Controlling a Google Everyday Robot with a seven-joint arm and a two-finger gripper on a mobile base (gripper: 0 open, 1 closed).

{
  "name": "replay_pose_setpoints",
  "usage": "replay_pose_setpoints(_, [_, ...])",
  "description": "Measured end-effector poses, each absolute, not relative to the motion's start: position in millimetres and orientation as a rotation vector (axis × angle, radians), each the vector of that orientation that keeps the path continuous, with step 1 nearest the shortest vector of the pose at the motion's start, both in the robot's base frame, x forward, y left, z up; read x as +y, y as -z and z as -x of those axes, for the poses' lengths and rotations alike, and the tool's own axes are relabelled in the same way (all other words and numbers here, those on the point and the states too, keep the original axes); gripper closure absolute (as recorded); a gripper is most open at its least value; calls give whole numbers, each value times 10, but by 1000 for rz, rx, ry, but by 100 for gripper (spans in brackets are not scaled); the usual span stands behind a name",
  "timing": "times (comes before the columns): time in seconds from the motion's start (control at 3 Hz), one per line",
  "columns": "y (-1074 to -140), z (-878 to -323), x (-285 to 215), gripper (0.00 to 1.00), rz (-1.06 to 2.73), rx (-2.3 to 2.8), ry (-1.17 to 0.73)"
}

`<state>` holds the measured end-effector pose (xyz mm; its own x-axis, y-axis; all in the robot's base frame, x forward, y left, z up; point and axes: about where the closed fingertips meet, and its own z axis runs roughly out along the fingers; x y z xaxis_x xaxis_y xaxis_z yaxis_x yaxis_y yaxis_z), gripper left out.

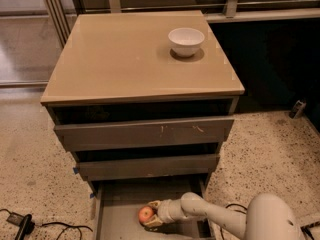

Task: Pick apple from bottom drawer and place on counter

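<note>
Your two-finger gripper (150, 214), at 6 o'clock in the shallow dark grey bottom drawer (117, 220), is right at the small round red apple (145, 213), but whether it has a grip cannot be told from this view, so lifting toward the glossy tan counter (125, 59) at 12 o'clock risks knocking it loose against the plain grey drawer front (147, 166) overhanging it.

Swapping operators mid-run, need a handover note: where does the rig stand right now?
Gripper: down inside the open bottom drawer, right at the apple. Whether it has a grip cannot be told from this view.
Apple: low in the drawer, near the middle of its floor.
Counter: no apple on it; a white bowl sits at its back right.
Done: drawer open, arm at the apple.
Left: confirm the grip, lift the apple out past the drawer fronts above, and set it on the counter away from the bowl.
</note>
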<state>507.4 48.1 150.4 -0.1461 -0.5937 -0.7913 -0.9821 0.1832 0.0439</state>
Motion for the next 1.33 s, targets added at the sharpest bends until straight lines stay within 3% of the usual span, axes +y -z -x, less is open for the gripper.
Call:
replay_pose_setpoints(0.33, [-1504, -5074, 481, 65, 1482, 1824, -778])
replay_pose_setpoints(0.67, [-1504, -5074, 481, 96, 1482, 1824, -778])
replay_pose_setpoints(1.33, [-1470, -5027, 493, 100, 1492, 1837, -791])
